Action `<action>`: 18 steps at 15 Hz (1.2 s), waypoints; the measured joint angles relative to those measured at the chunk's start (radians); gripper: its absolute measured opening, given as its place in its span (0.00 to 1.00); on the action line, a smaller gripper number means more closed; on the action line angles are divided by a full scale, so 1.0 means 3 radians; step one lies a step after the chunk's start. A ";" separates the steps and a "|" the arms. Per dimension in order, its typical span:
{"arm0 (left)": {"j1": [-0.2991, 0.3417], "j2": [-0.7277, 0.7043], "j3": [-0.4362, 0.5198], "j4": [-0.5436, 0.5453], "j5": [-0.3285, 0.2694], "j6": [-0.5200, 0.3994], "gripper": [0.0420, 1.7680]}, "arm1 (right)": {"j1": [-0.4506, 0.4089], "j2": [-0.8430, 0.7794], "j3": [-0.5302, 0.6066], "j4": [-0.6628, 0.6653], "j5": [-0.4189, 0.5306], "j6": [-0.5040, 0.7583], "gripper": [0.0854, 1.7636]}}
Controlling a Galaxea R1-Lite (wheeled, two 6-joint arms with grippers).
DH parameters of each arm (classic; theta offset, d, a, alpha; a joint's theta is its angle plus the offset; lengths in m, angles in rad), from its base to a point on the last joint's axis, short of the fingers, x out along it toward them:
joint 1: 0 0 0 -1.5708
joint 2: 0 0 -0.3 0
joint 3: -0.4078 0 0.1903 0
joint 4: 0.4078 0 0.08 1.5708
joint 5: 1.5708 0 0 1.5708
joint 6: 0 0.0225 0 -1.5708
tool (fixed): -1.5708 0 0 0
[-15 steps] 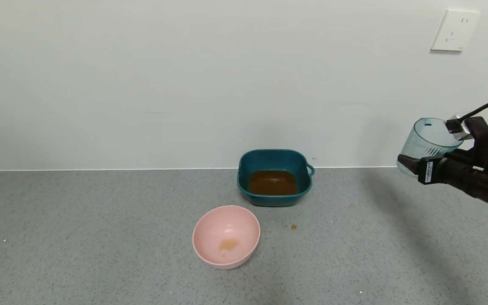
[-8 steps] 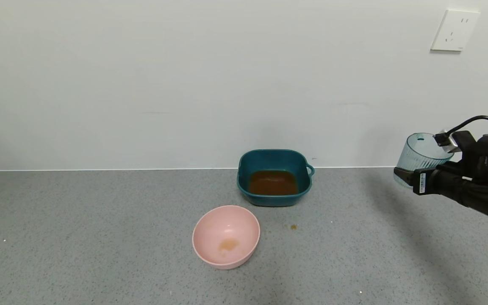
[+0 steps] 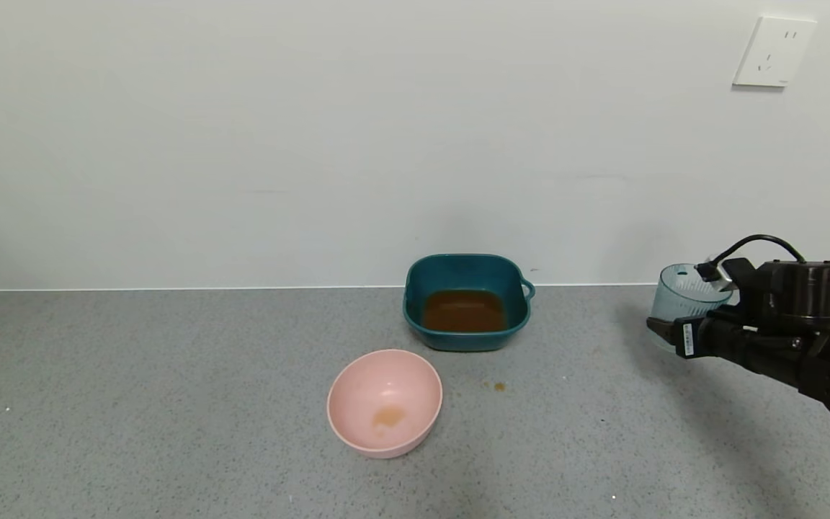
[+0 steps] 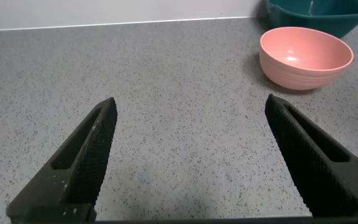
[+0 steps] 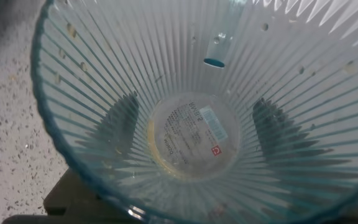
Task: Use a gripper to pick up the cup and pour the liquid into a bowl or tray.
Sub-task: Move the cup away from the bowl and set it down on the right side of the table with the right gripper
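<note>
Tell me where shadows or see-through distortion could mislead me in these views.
Head view: soft shadow on the counter beneath the right tool holding the cup. Right wrist view: ribbed cup wall bends everything behind it. Left wrist view: left tool evenly lit.

Grey counter (image 3: 170, 404) w/ teal dish (image 3: 467, 274), pink bowl (image 3: 385, 401), brown drip (image 3: 499, 386).

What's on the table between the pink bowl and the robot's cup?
Head view: a small brown drip lies between the pink bowl and the cup in the right gripper; otherwise bare countertop.
</note>
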 joint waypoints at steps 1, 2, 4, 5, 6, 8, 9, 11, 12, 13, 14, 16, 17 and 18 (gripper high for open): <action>0.0000 -0.0001 0.0000 0.0000 -0.0001 0.0001 0.97 | 0.0008 0.0053 0.0000 0.0001 0.0000 -0.0006 0.73; 0.0000 -0.0001 0.0000 0.0000 -0.0001 0.0001 0.97 | 0.0014 0.0098 -0.0001 0.0000 0.0000 -0.0011 0.73; 0.0000 -0.0001 0.0000 0.0001 0.0000 0.0001 0.97 | 0.0026 0.0178 -0.0001 0.0000 -0.0009 -0.0018 0.73; 0.0000 -0.0001 0.0000 0.0001 0.0000 0.0001 0.97 | 0.0036 0.0213 -0.0001 -0.0003 -0.0018 -0.0019 0.73; 0.0000 -0.0001 0.0000 0.0000 -0.0001 0.0001 0.97 | 0.0046 0.0247 -0.0003 -0.0004 -0.0021 -0.0026 0.73; 0.0000 -0.0001 0.0000 0.0000 -0.0001 0.0001 0.97 | 0.0056 0.0298 -0.0001 -0.0006 -0.0024 -0.0042 0.73; 0.0000 -0.0001 0.0000 0.0001 -0.0001 0.0001 0.97 | 0.0057 0.0313 0.0000 -0.0008 -0.0026 -0.0045 0.73; 0.0000 -0.0001 0.0000 0.0000 -0.0001 0.0001 0.97 | 0.0057 0.0328 0.0004 -0.0009 -0.0030 -0.0048 0.73; 0.0000 -0.0001 0.0000 0.0000 -0.0001 0.0001 0.97 | 0.0057 0.0333 0.0004 -0.0009 -0.0030 -0.0048 0.73; 0.0000 -0.0001 0.0000 0.0001 0.0000 0.0001 0.97 | 0.0059 0.0340 0.0005 -0.0010 -0.0030 -0.0051 0.73; 0.0000 -0.0001 0.0000 0.0000 0.0000 0.0001 0.97 | 0.0059 0.0343 0.0008 -0.0009 -0.0030 -0.0051 0.73; 0.0000 -0.0001 0.0000 0.0000 0.0000 0.0001 0.97 | 0.0059 0.0352 0.0009 -0.0008 -0.0029 -0.0069 0.73; 0.0000 -0.0001 0.0000 0.0000 0.0000 0.0001 0.97 | 0.0059 0.0357 0.0010 -0.0008 -0.0029 -0.0082 0.73; 0.0000 -0.0001 0.0000 -0.0001 -0.0001 0.0001 0.97 | 0.0059 0.0365 0.0011 -0.0009 -0.0030 -0.0090 0.73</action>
